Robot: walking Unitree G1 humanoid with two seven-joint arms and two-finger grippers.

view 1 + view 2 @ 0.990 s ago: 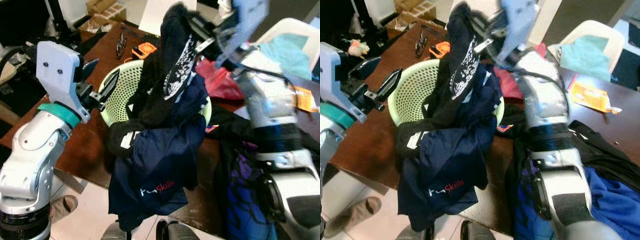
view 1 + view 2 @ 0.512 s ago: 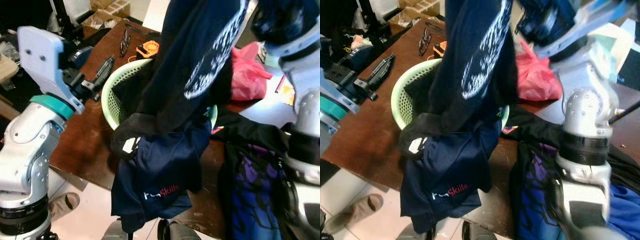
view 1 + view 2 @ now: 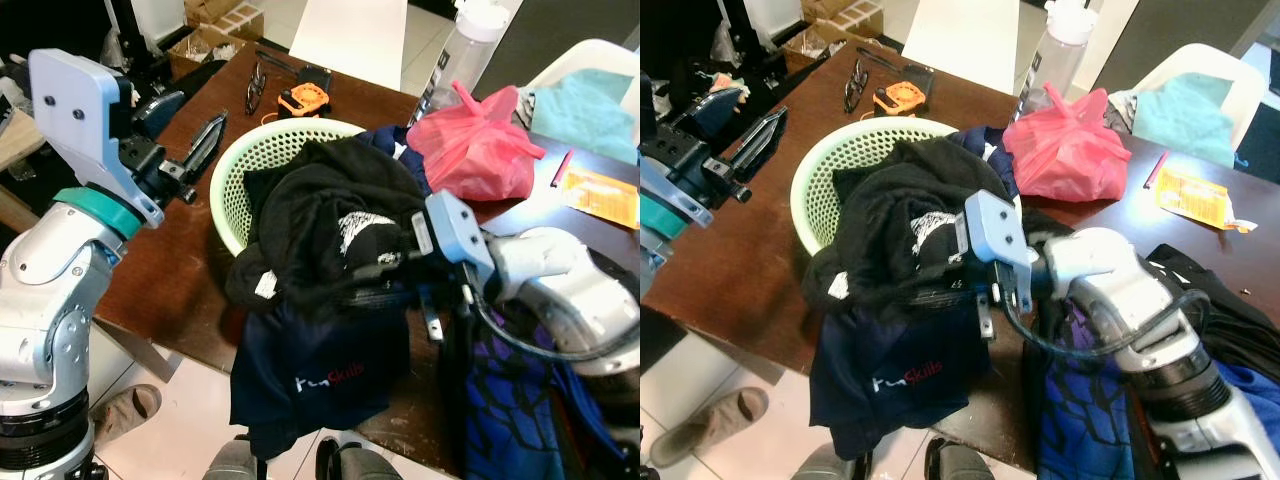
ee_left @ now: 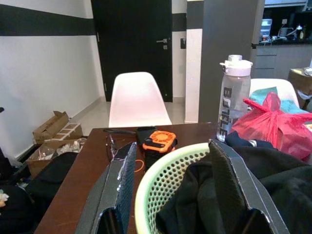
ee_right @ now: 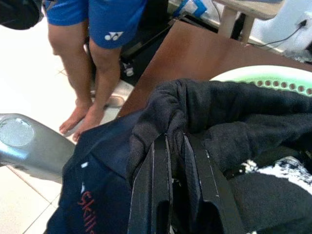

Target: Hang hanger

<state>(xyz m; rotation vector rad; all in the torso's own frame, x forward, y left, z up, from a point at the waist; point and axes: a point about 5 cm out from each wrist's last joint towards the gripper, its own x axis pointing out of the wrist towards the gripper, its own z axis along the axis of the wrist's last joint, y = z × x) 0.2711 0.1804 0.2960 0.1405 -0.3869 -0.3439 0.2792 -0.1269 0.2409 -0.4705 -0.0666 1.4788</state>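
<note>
We see our right gripper [image 5: 178,161] pinched narrow on the black garment [image 3: 320,215] heaped in the pale green laundry basket [image 3: 262,150], at the basket's near rim. Our left gripper [image 4: 173,183] hovers spread wide just beside the basket's left rim. A navy shirt [image 3: 320,380] hangs below the basket. No hanger is discernible.

Even, soft indoor light is seen throughout; the head views are sharp. Glare is cast on the silver arm, middle left of the right wrist view.
</note>
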